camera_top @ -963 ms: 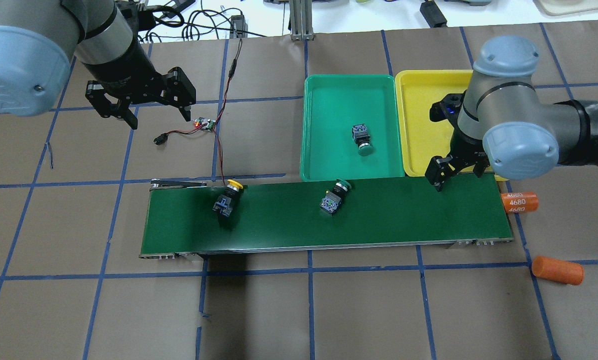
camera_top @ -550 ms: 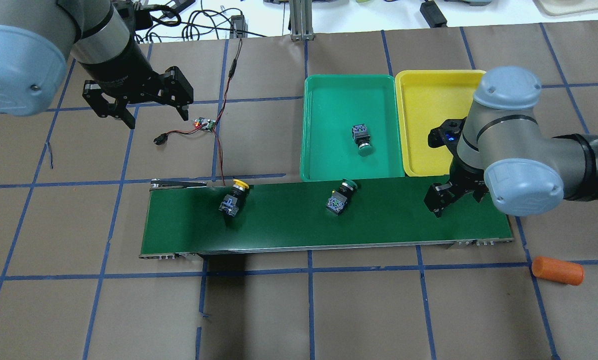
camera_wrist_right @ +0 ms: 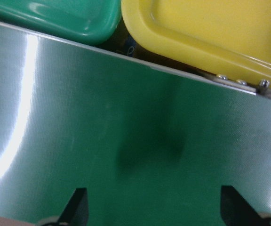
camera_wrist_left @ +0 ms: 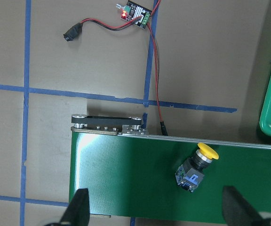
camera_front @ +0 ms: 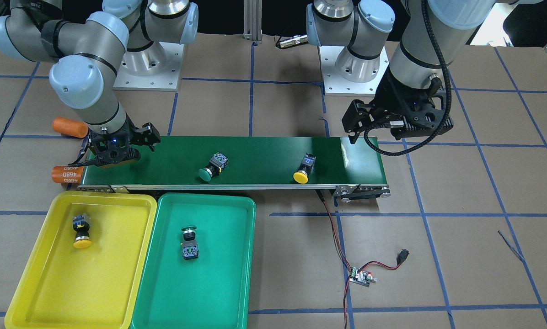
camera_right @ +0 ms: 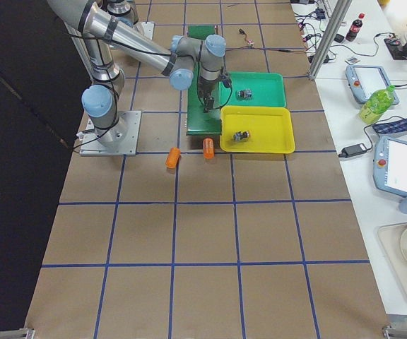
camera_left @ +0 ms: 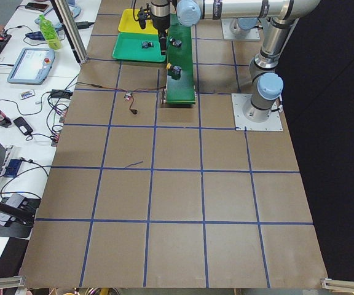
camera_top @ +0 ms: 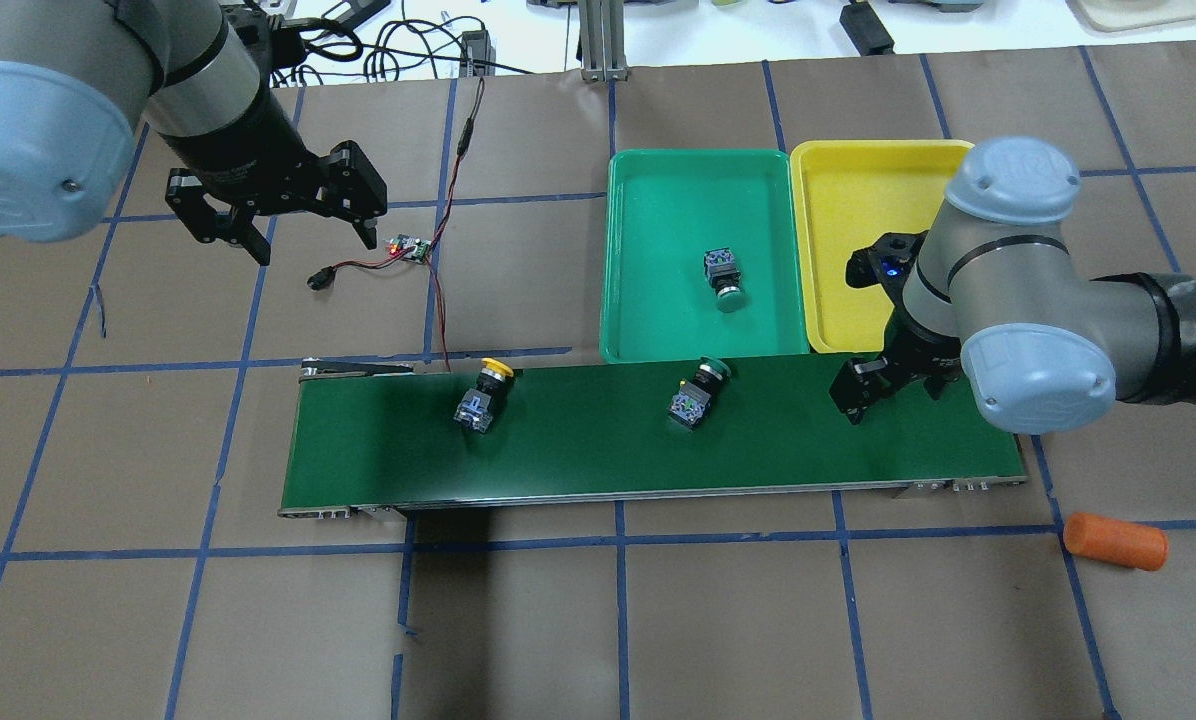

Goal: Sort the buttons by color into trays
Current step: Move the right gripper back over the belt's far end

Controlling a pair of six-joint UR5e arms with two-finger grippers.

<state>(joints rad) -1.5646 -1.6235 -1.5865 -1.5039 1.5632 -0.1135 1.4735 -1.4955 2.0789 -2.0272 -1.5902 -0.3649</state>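
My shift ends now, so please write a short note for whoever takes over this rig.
Left gripper: open, empty, raised near one end of the belt.
Right gripper: open, empty, low over the other end, by the yellow tray.
Done: one yellow button in the yellow tray, one green button in the green tray.
To do: second yellow button and second green button, lying on the belt.

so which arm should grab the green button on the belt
Right: the right hand hangs open over the belt by the trays, nearer the green button; the left hand is near the far end.
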